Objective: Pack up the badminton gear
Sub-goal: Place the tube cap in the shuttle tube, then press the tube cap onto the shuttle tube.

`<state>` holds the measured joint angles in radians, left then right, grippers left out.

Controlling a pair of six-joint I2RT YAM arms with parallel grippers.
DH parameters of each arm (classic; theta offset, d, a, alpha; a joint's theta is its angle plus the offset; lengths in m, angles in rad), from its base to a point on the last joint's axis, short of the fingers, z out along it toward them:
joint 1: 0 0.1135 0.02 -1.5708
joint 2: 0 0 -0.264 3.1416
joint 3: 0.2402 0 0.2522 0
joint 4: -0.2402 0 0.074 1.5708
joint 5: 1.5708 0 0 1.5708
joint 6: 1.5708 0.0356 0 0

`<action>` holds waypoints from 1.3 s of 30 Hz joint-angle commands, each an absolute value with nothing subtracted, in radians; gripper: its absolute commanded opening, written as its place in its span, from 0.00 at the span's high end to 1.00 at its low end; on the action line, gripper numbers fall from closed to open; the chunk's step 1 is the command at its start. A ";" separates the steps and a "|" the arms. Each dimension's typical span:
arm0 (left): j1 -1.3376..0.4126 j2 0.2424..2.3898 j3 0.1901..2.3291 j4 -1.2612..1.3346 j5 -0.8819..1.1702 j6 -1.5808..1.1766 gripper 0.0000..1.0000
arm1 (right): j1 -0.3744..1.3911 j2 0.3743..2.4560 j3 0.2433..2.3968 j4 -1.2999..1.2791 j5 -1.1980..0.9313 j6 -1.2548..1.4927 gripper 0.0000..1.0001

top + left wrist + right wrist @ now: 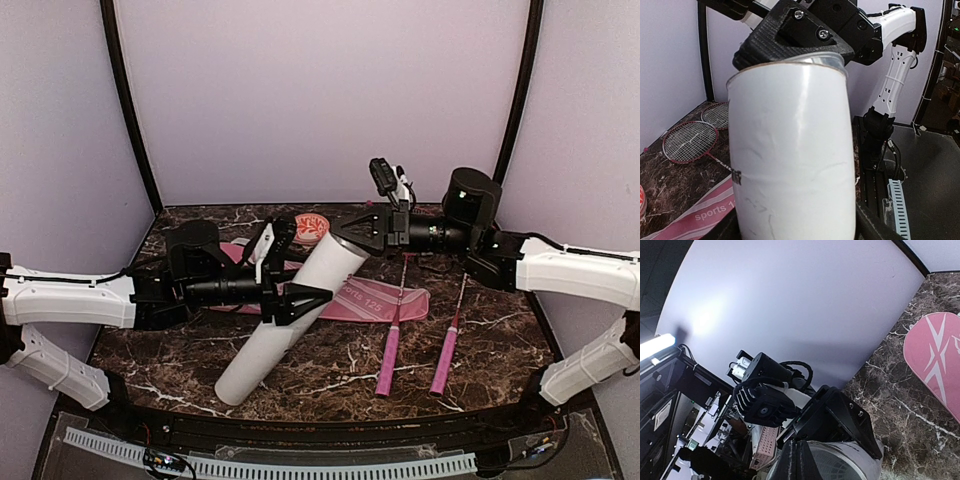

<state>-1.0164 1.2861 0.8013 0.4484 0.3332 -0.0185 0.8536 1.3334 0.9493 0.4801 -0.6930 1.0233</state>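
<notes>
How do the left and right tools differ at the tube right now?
The left tool is clamped around the upper part of the white tube; the right tool sits at its raised open end. The left tool's jaws stand wide on the tube; the right tool's are shut on nothing visible. Both work the same tube.

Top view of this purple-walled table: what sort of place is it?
Most likely a robot test booth in a lab, not a sports hall. Plain lilac walls box in a dark marbled table, a left arm and a right arm reach over it, and equipment racks show beyond.
</notes>
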 commanded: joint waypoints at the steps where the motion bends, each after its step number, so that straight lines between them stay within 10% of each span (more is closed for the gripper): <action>1: -1.035 1.287 0.845 0.628 0.305 -0.061 0.32 | 0.941 1.341 1.006 0.184 -0.609 0.877 1.00; 39: -1.034 1.246 0.781 0.829 0.278 -0.149 0.31 | 1.102 1.339 1.213 -0.179 -0.129 0.688 0.99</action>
<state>-1.0416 1.2861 0.7609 0.5751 0.3256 -0.1390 1.0763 1.3319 1.2373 -0.0353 -0.1749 0.6441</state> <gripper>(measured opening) 0.688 0.004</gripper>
